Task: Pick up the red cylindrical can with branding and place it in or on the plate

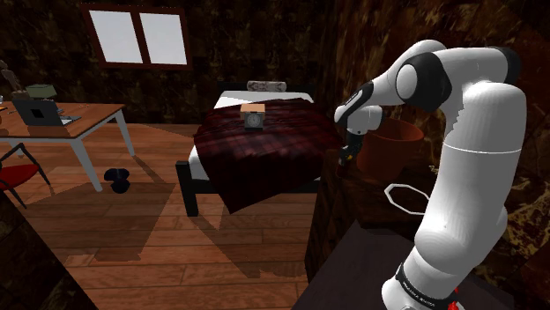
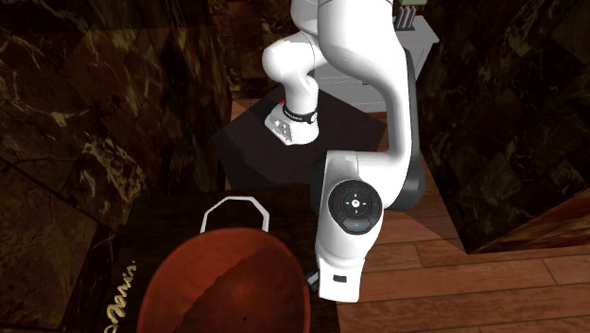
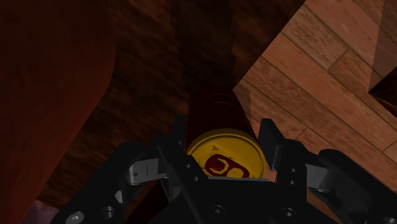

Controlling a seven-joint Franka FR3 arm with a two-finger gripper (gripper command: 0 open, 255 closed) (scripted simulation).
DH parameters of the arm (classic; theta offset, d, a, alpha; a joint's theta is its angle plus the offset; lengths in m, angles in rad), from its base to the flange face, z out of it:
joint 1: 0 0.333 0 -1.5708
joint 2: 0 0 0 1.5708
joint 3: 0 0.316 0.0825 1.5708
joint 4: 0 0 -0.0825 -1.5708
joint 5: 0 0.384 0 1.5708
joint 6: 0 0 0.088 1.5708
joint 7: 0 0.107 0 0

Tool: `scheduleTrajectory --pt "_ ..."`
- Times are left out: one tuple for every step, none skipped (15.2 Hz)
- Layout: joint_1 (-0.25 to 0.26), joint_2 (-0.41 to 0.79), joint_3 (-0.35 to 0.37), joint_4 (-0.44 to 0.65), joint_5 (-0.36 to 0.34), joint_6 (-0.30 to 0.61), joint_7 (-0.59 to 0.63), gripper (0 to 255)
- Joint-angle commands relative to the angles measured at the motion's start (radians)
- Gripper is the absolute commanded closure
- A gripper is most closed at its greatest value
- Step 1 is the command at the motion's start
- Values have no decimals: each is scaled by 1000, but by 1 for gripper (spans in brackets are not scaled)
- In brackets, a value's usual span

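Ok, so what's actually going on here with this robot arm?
The white Franka arm has its black gripper down over a red can with a yellow top, its fingers closed against either side of it. The can stands on end over a dark wooden surface. The big red-brown bowl sits right beside it, and the can isn't in it yet. Whether the can has left the surface is hard to tell.

You had the dark red, yellow-topped can (image 3: pixel 226 153) clasped in the gripper (image 3: pixel 222 127). In the shoulder view, the flat, white-rimmed octagonal plate (image 1: pixel 407 197) lay at its four o'clock.
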Motion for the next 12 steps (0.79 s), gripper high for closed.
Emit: scheduleTrajectory --pt "0 0 0 0 0 0 0 255" --pt "0 0 0 0 0 0 0 255" --pt "0 0 0 0 0 0 0 255" --pt "0 0 0 0 0 0 0 255" --pt "0 0 0 0 0 0 0 255" --pt "0 0 0 0 0 0 0 255" --pt "0 0 0 0 0 0 0 255" --pt "3 -10 -4 2 -8 -11 6 255" --pt "5 -20 -7 5 -17 -22 11 255" --pt "8 -30 -10 8 -25 -33 17 255" --pt "10 -39 -14 11 -33 -44 22 255" --pt "13 -49 -16 14 -40 -56 28 255"
